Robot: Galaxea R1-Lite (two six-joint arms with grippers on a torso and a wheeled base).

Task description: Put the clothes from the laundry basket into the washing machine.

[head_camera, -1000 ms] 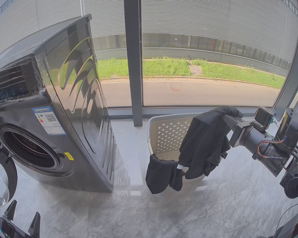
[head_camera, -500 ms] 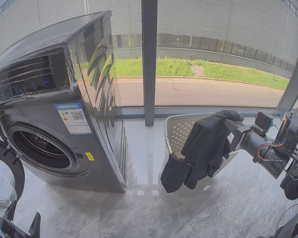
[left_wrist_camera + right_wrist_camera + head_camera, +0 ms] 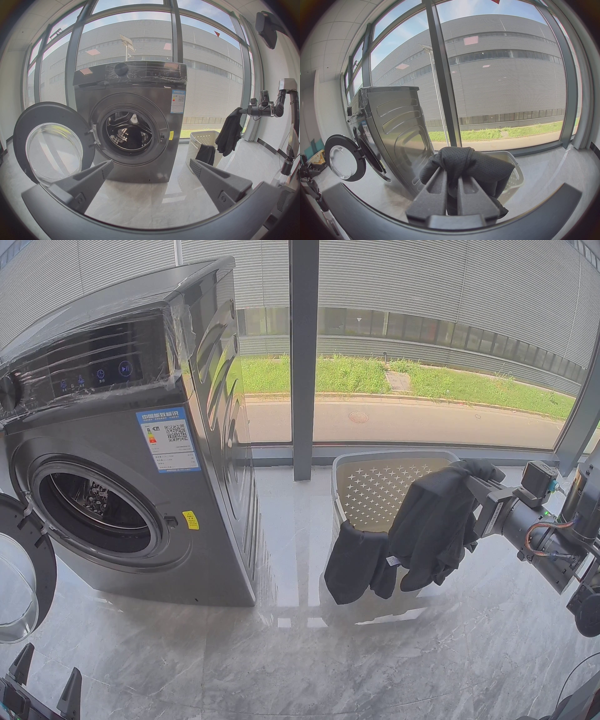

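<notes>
The right gripper (image 3: 452, 178) is clenched on a black garment (image 3: 431, 521) hanging just above the laundry basket (image 3: 381, 487), with more black cloth (image 3: 357, 562) draped over its near rim, while the left gripper (image 3: 150, 163), released and spread wide, sits low facing the washing machine (image 3: 134, 93), whose door (image 3: 47, 137) stands open.

grey box-shaped washing machine (image 3: 215, 502): glossy metal
clear film (image 3: 94, 365) on panel: crinkly plastic
white perforated laundry basket (image 3: 375, 490): matt plastic
black garment (image 3: 437, 527): matt cloth
grey marbled floor (image 3: 312, 665): v. polished
</notes>
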